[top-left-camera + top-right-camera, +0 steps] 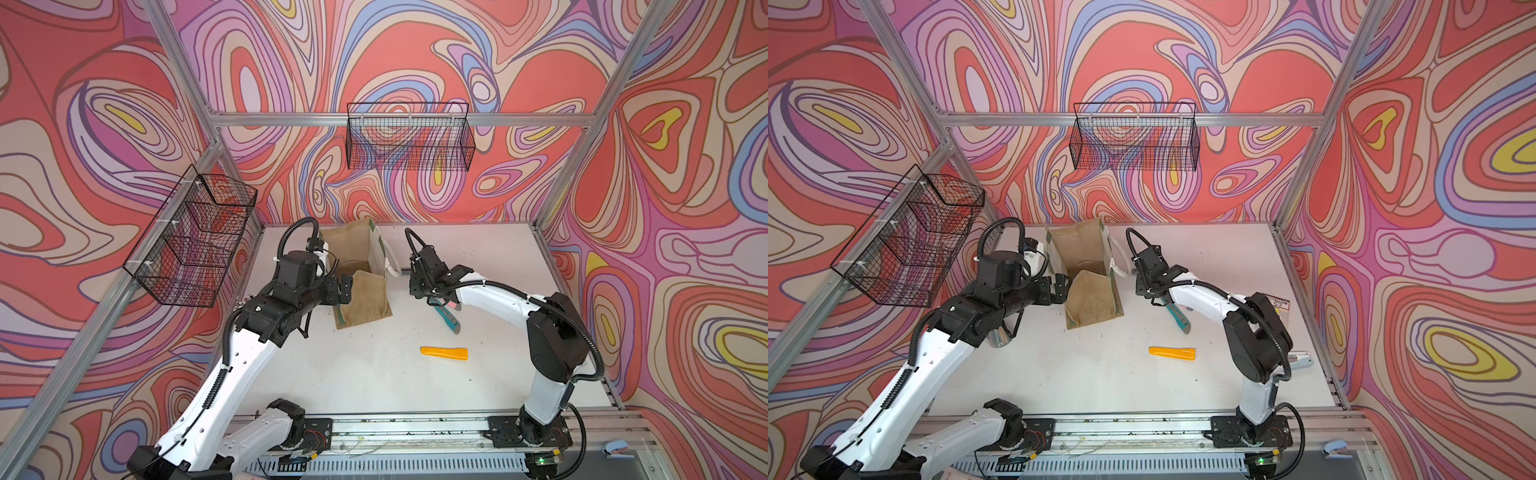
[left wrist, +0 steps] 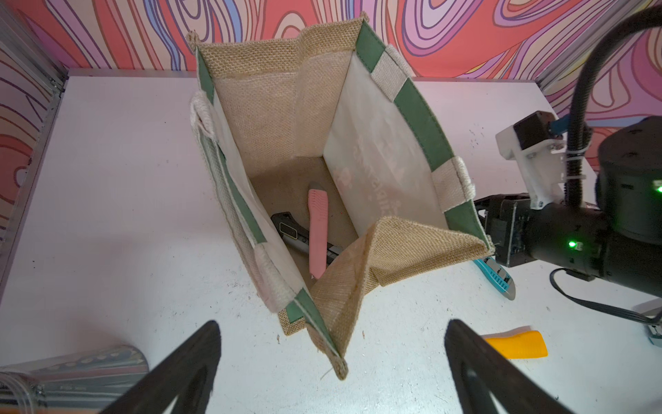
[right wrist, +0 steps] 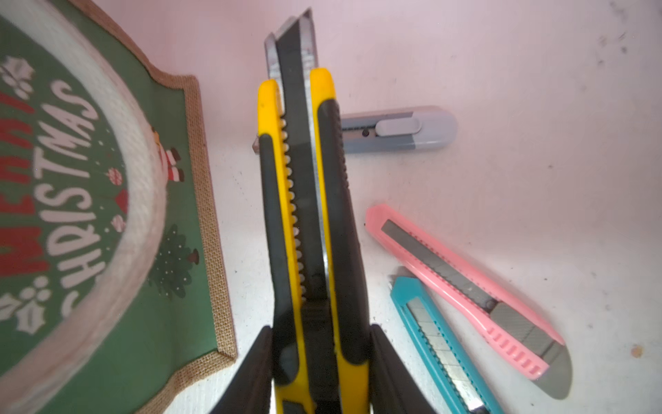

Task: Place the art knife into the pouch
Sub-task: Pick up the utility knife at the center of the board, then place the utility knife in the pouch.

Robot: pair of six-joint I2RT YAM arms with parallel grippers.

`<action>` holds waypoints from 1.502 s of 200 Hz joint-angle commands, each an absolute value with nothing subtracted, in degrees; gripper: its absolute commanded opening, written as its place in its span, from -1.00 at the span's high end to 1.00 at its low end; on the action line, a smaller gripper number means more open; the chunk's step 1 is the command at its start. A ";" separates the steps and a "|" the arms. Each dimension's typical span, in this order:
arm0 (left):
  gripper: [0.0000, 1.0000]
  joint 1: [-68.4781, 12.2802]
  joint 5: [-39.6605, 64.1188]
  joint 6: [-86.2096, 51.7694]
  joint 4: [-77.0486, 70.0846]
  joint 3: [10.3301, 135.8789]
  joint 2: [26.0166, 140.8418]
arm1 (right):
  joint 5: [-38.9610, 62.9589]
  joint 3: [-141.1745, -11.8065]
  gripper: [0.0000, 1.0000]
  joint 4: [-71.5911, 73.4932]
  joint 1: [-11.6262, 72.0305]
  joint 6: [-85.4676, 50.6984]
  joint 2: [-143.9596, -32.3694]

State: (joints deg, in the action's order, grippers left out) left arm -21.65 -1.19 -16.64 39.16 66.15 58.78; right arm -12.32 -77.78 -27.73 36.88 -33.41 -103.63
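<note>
Clamping art knife between right jaws.

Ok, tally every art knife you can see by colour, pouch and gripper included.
Pink knives: 2
Teal knife: 1
Grey-blue knife: 1
Orange knife: 1
Black knife: 1
Yellow-and-black knife: 1
Total: 7

- Left arm and right arm: white moulded link shells, black joint housings.
- Black corrugated cable conduit routed along each arm, secured with white zip ties.
- White wrist camera bracket; green indicator light on black wrist body.
- Left gripper: black tapered fingers.
</note>
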 commanded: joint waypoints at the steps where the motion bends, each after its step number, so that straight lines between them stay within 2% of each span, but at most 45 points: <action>1: -1.00 -20.97 -2.51 -17.52 38.92 66.21 59.18 | -16.98 -79.88 0.59 -26.63 36.83 -33.07 -98.85; 31: -1.00 -18.60 -6.86 -20.39 42.48 67.76 60.86 | -19.73 -82.12 0.59 -24.63 36.83 -29.21 -94.88; 63: -1.00 -13.76 -0.18 -22.11 41.96 67.24 61.65 | -18.63 -87.46 0.59 -24.47 37.21 -26.23 -94.11; 86: -1.00 -13.21 0.60 -22.06 41.90 67.31 62.09 | -14.52 -90.70 0.59 -22.61 38.32 -24.85 -94.62; 135: -1.00 -12.39 3.23 -22.25 40.70 66.37 61.79 | -8.76 -100.54 0.57 -22.09 44.38 -22.01 -101.10; 194: -1.00 -12.24 4.47 -22.14 38.40 64.79 59.94 | -0.10 -106.35 0.55 -21.94 46.34 -24.49 -109.51; 254: -1.00 -12.30 4.91 -21.90 38.21 64.69 59.94 | 1.75 -112.98 0.53 -26.94 46.37 -25.22 -118.68; 281: -1.00 -12.30 4.83 -21.69 38.20 64.60 59.77 | 2.61 -115.74 0.43 -29.33 46.36 -25.23 -121.50; 300: -1.00 -12.26 4.97 -21.64 38.23 64.60 60.01 | 3.11 -115.75 0.12 -29.21 46.40 -25.39 -121.68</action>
